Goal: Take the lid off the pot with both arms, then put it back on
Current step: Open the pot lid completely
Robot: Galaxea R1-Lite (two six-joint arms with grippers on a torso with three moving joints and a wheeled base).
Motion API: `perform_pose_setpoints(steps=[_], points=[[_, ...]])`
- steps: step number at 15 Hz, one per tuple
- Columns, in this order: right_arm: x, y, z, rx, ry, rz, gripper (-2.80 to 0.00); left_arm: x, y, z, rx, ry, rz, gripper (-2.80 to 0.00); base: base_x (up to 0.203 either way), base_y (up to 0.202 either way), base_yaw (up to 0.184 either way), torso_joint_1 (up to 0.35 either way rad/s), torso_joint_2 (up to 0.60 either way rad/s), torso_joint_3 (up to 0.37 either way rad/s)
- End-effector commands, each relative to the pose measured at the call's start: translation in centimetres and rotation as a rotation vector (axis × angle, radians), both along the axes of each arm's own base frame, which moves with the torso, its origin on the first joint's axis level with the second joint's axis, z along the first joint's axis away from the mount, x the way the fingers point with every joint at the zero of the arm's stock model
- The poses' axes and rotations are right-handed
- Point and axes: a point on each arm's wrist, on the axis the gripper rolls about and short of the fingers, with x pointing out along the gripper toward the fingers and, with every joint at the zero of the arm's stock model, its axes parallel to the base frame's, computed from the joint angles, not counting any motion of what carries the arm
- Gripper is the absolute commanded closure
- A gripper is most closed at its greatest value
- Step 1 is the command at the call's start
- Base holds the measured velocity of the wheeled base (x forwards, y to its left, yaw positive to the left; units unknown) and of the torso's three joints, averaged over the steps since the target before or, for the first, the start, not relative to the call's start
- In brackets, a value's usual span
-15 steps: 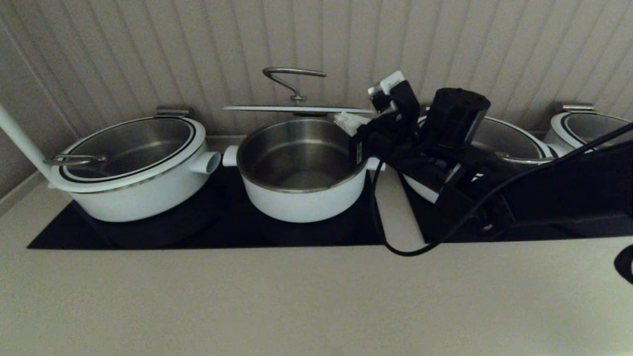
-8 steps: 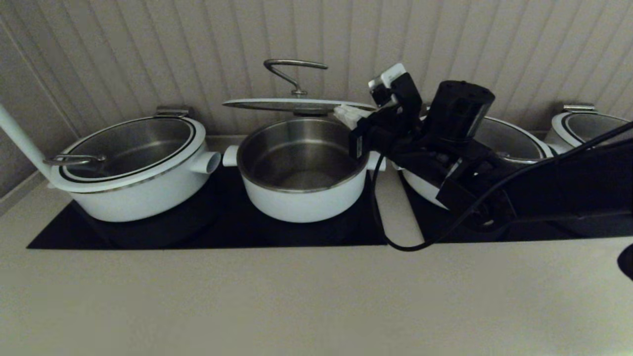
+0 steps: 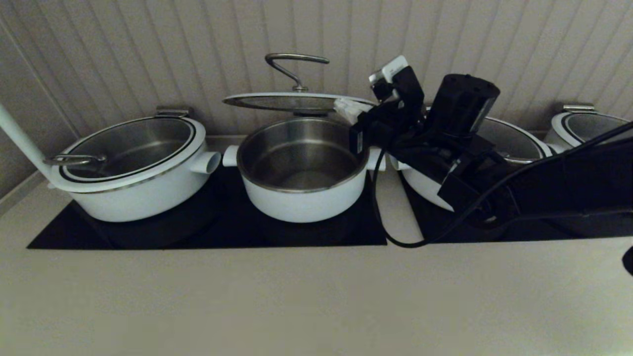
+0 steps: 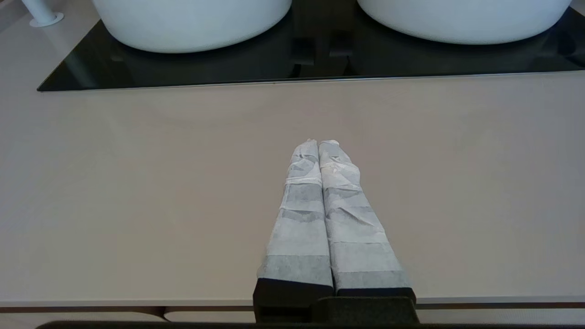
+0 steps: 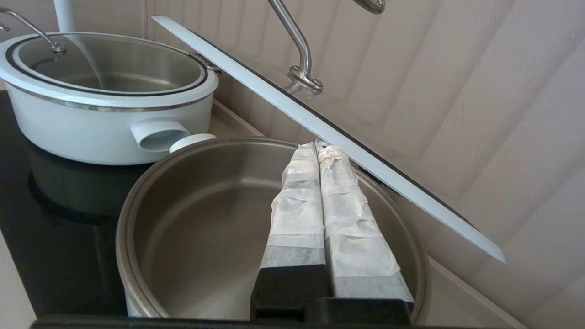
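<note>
The lid (image 3: 277, 102) is tilted above the open white pot (image 3: 301, 198), front edge raised and back edge low, its steel bar handle (image 3: 296, 62) on top. My right gripper (image 3: 346, 106) is at the lid's right rim, fingers pressed together with the tips on the rim; the lid's back edge is held at the bracket behind the pot. In the right wrist view the lid (image 5: 274, 96) runs across just past the gripper (image 5: 317, 146), over the pot's steel inside (image 5: 192, 219). My left gripper (image 4: 318, 142) is shut and empty, low over the bare countertop in front of the cooktop, out of the head view.
A wider white pot with its lid on (image 3: 138, 193) stands left of the pot; another (image 3: 514, 138) is behind my right arm, and a third (image 3: 588, 126) at far right. All stand on a black cooktop (image 3: 222, 232) against the panelled wall. A black cable (image 3: 395, 240) loops onto the counter.
My right gripper has risen with the lid; the lid's front edge and handle stand higher above the pot than a second ago. The pot has not moved.
</note>
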Motion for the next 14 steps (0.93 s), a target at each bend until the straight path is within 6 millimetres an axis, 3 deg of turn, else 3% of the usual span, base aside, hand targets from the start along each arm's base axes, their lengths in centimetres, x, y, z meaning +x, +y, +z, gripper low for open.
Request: perform_pose_setpoints(steps=[1, 14], points=[[0.1, -0.2, 0.3, 0.006, -0.014, -0.005, 0.0, 0.0, 0.0, 0.0, 0.0, -0.001, 0.001, 0.0, 0.0, 0.0, 0.0, 0.0, 0.0, 0.0], [2.4, -1.2, 1.4, 0.014, -0.032, -0.05, 0.0, 0.0, 0.0, 0.0, 0.0, -0.001, 0.0, 0.0, 0.0, 0.0, 0.0, 0.0, 0.0, 0.0]])
